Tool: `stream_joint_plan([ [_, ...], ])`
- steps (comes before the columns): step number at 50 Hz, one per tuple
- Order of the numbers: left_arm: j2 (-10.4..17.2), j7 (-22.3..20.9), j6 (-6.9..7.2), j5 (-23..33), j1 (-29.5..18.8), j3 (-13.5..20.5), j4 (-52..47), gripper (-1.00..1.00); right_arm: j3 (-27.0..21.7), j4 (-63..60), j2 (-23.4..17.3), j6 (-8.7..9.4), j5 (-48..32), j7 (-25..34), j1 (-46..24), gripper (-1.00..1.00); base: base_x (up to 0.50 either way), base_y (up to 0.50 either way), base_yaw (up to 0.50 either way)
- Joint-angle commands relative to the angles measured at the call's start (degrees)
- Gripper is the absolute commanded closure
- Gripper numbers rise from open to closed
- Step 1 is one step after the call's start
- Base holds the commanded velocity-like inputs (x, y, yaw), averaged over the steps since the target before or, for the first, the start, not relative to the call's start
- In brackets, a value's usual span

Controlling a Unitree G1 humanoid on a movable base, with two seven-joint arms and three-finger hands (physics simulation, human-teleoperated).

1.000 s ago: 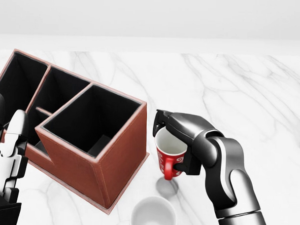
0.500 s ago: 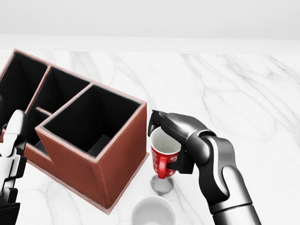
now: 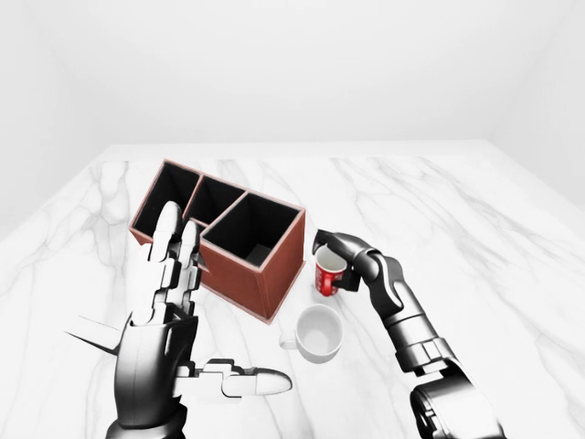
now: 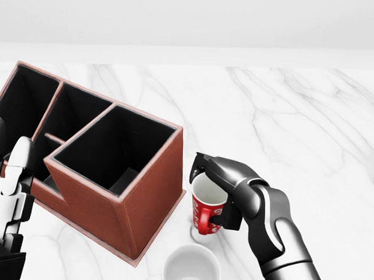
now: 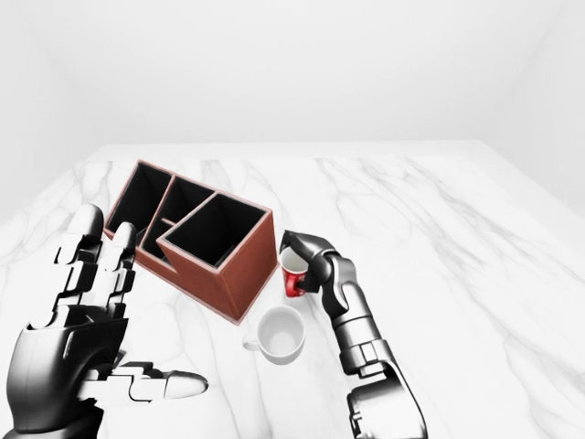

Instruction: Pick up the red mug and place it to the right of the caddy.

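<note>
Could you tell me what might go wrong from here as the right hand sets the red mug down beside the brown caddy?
The red ceramic mug, gripped at its rim by the right hand, sits close to the brown leather-look caddy; a small sideways drift could knock the caddy's wall. The white ceramic mug lies just below in the head view, so the forearm may nudge it when withdrawing. The rim grip may tip the mug on release.

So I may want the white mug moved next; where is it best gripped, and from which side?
Probably by its handle, coming from the head view's left: the white mug stands upright, mouth up, its handle pointing left. The right hand with the red mug crowds the side above it, beside the caddy.
</note>
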Motion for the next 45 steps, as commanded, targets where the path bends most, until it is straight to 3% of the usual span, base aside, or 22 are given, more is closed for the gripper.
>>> stream_joint_plan([
  [1,0.2,0.2,0.0,0.0,0.0,-0.2,0.0,-1.0,-0.3,3.6,0.0,-0.01,-3.3,-2.7,0.3,1.0,0.0,0.0,0.0],
  [45,-0.4,-0.8,0.0,-0.7,0.7,1.0,0.0,-1.0,0.8,18.7,0.4,-0.01,-1.5,-13.1,-1.6,1.0,0.0,0.0,0.0],
])
